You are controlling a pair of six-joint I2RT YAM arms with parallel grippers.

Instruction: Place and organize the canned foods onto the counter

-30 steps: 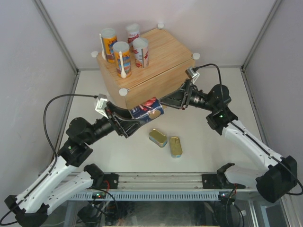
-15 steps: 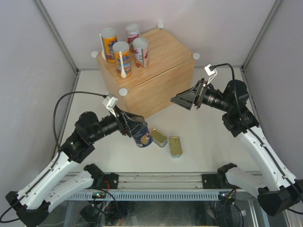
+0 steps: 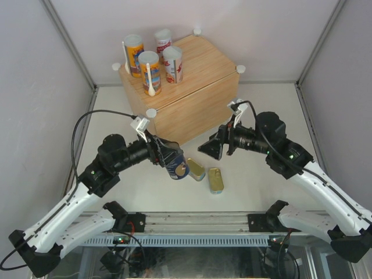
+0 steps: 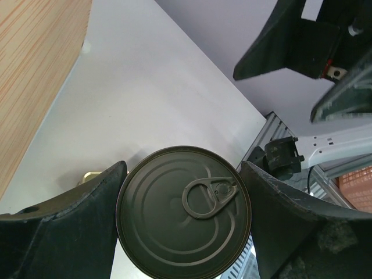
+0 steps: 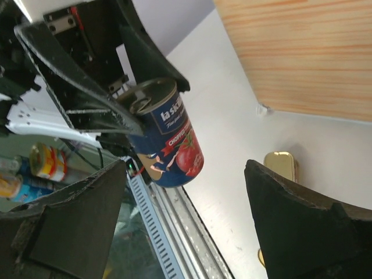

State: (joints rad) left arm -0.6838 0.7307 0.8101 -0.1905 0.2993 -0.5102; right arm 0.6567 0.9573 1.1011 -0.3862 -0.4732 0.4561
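The can (image 3: 176, 165) is pinched at its sides by the left gripper (image 3: 173, 162), near the middle of the table (image 3: 244, 189), at 6 o'clock of the counter (image 3: 200, 67) and apart from it. In the left wrist view its pull-tab lid is seen filling the gap between the two fingers (image 4: 64, 226). In the right wrist view the can is seen tilted, and whether it touches the table cannot be told. The right gripper (image 3: 210, 147) is held spread and empty at 2 o'clock of the can, pointed toward it. Two tins (image 3: 194, 169) (image 3: 215, 180) are laid on the table, one just beside the can at its 3 o'clock, the other at 4 o'clock. At the counter's 10 o'clock corner, two orange tubes (image 3: 133, 56) (image 3: 149, 74) and two white-red tubes (image 3: 164, 40) (image 3: 173, 64) are stood upright, close together.
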